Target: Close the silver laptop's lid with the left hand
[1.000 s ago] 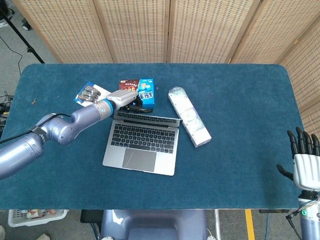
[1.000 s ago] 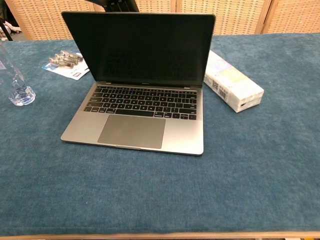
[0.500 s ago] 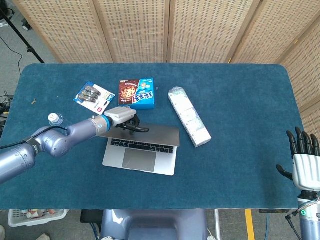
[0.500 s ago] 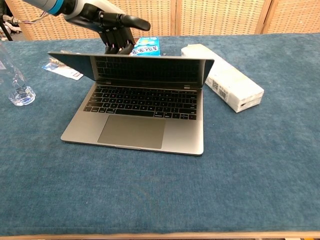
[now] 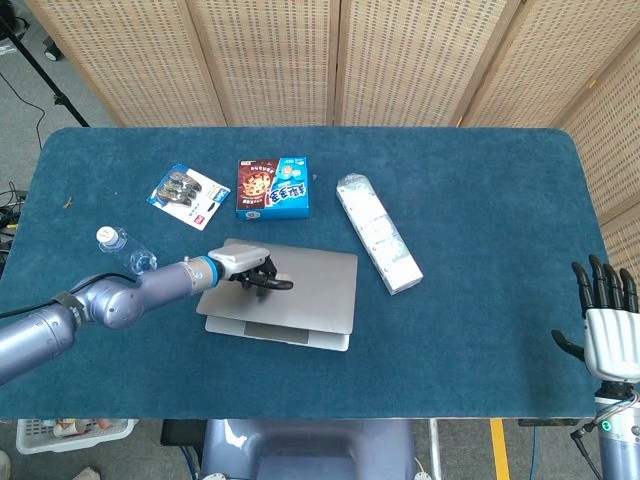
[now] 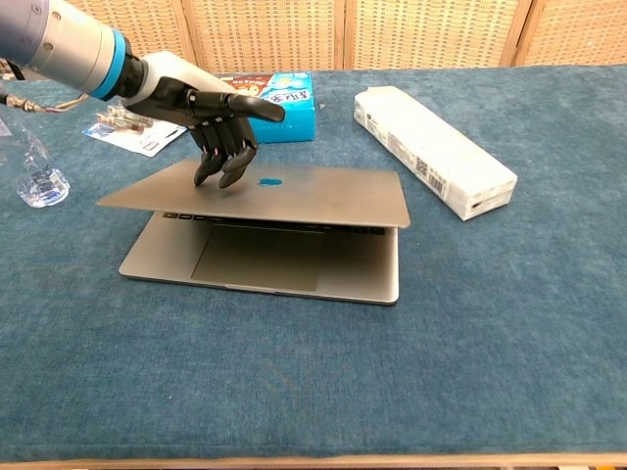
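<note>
The silver laptop lies in the middle of the blue table, its lid tilted low over the keyboard with a narrow gap left at the front. My left hand presses down on the lid's left part with its fingertips, fingers spread and holding nothing. My right hand hangs off the table's right edge in the head view, fingers apart and empty.
Behind the laptop sit a cookie box and a battery pack card. A long white box lies to the right. A clear water bottle is at the left.
My left hand has pushed the lid from upright down to nearly flat over the keyboard, moving toward me with it. The right hand has not moved.
</note>
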Controlling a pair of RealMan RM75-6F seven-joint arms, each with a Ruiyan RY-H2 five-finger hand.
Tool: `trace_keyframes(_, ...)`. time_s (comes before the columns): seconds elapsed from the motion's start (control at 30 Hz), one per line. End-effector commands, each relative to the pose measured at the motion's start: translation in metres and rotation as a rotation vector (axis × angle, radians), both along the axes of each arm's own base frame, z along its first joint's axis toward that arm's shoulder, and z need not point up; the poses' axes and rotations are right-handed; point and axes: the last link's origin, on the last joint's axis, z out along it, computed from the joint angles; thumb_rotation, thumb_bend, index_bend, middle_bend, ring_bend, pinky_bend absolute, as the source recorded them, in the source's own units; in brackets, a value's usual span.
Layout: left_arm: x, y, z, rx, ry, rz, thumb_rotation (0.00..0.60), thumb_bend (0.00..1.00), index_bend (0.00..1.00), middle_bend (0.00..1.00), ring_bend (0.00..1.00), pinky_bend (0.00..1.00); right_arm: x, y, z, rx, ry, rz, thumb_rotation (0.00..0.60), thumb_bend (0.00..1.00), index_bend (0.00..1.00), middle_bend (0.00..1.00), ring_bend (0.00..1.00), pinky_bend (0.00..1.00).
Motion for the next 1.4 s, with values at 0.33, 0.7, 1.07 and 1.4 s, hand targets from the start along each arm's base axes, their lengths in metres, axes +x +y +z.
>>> trace_keyframes(0.33, -0.028, -0.011, -0.025, -0.045, -0.014, 0.062, 0.043, 0.0, 0.7, 0.63, 0.64, 0.52, -0.001, 0.0, -0.001, 0.005, 0.002, -0.004, 0.6, 0.0, 0.0, 0.0, 0.0, 0.0)
trace_keyframes(0.7, -0.025, -0.009, -0.018, -0.021, -0.142, 0.096, 0.043, 0.0, 0.69, 0.63, 0.63, 0.52, -0.001, 0.0, 0.0, 0.0, 0.002, -0.004, 0.6, 0.0, 0.0, 0.0, 0.0, 0.0)
trace_keyframes(1.07, -0.021, -0.023, 0.075, 0.401, -0.288, -0.053, 0.034, 0.0, 0.08, 0.0, 0.0, 0.04, 0.004, 0.002, 0.001, 0.002, -0.009, 0.019, 0.6, 0.0, 0.0, 0.0, 0.0, 0.0)
trace_keyframes(1.4, -0.118, -0.097, 0.14, 0.955, -0.072, -0.024, 0.28, 0.0, 0.0, 0.0, 0.0, 0.0, 0.012, 0.005, 0.002, 0.006, -0.027, 0.058, 0.6, 0.0, 0.0, 0.0, 0.0, 0.0)
